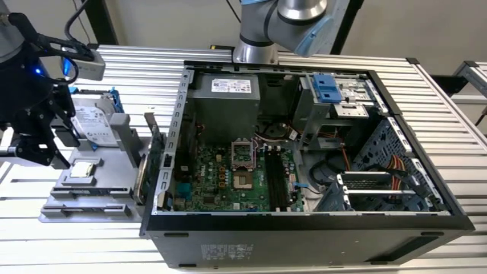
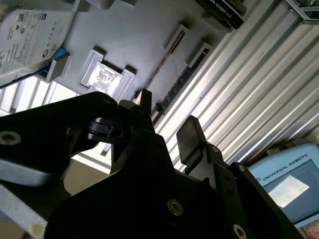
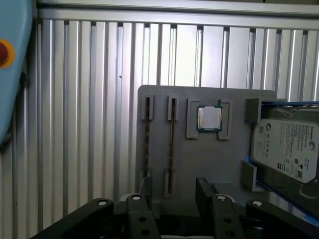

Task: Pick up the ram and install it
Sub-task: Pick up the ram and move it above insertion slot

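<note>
Tray (image 3: 224, 159) holds ram (image 3: 171, 144) beneath spread tool (image 3: 174, 185).

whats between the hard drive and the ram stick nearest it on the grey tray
In the first wrist view, a square processor chip sits recessed between that ram stick and the hard drive.

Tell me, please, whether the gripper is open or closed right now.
Gripper: open, holding nothing, over the gray tray with the ram sticks.

An open computer case (image 1: 304, 227) sits on the ribbed counter (image 1: 137, 63); beside it, a grey tray (image 1: 106, 149) holds a hard drive (image 1: 93, 123) and a processor (image 1: 82, 169).
</note>
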Available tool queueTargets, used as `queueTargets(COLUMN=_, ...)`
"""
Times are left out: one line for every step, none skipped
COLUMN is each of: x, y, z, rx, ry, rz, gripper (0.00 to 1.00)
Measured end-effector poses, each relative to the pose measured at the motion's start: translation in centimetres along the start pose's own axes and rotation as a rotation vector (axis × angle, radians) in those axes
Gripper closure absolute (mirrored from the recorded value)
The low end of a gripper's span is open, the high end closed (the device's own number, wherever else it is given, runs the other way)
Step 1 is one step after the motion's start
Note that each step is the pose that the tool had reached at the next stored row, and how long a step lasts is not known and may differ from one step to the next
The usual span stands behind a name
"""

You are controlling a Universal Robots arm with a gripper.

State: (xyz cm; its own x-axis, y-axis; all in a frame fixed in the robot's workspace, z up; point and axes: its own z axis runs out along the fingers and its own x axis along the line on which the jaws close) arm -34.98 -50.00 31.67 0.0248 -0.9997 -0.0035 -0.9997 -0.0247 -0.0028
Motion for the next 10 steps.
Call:
queueTargets(x=0.00, y=0.00, z=0.01, rx=0.0000, ry=0.0005, rz=0.000, gripper=0.00)
queueTargets(x=0.00, y=-0.01, z=0.02, rx=0.0000, ry=0.0009, rz=0.000, gripper=0.00)
queueTargets(x=0.01, y=0.00, z=0.03, rx=0.0001, ry=0.0011, rz=0.000, gripper=0.00)
queueTargets(x=0.01, y=0.00, z=0.03, rx=0.0002, ry=0.0012, rz=0.000, gripper=0.00)
queueTargets(x=0.01, y=-0.01, z=0.03, rx=0.0002, ry=0.0014, rz=0.000, gripper=0.00)
queueTargets(x=0.01, y=0.00, z=0.03, rx=0.0002, ry=0.0014, rz=0.000, gripper=0.00)
queueTargets(x=0.00, y=0.00, z=0.04, rx=0.0003, ry=0.0015, rz=0.000, gripper=0.00)
queueTargets(x=0.00, y=0.00, z=0.07, rx=0.0004, ry=0.0014, rz=0.000, gripper=0.00)
queueTargets(x=0.00, y=0.00, z=0.12, rx=0.0006, ry=0.0013, rz=0.000, gripper=0.00)
queueTargets(x=0.00, y=0.01, z=0.16, rx=0.0006, ry=0.0013, rz=0.000, gripper=0.00)
